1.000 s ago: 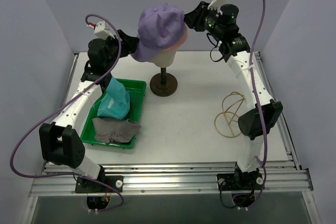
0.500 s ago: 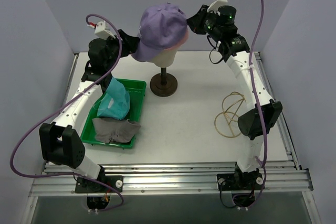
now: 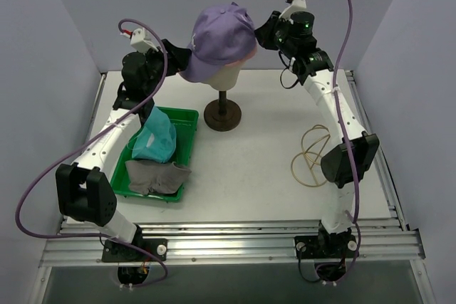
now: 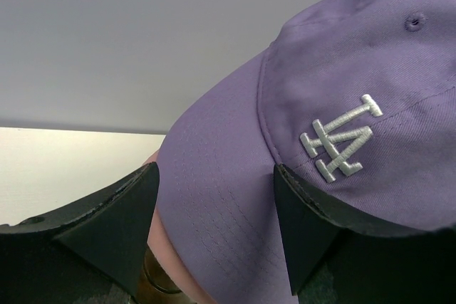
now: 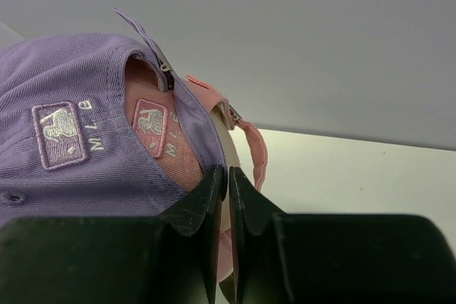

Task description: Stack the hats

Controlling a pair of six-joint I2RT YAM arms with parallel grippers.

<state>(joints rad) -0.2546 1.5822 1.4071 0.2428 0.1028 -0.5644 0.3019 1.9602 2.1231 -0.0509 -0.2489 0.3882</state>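
A lavender cap (image 3: pixel 217 33) sits on top of a pink cap (image 3: pixel 248 53) on the cream mannequin head (image 3: pixel 224 75). My left gripper (image 3: pixel 174 53) is open, its fingers standing either side of the lavender brim (image 4: pixel 214 204) without pinching it. My right gripper (image 3: pixel 262 30) is shut at the back of the caps. Its tips (image 5: pixel 228 176) rest against the rear edge of the lavender cap (image 5: pixel 64 90), beside the pink cap's strap (image 5: pixel 253 151); no fabric shows between them. The teal bucket hat (image 3: pixel 157 140) and the grey bucket hat (image 3: pixel 157 176) lie in the green tray (image 3: pixel 187 115).
The head stands on a dark round stand (image 3: pixel 222 113) at the back middle of the white table. A loop of tan cord (image 3: pixel 313 151) lies on the right near my right arm. Grey walls close in on three sides.
My right gripper has moved down at the back of the caps and closed. The lavender cap has shifted slightly on the head. The left gripper stays open at the brim.
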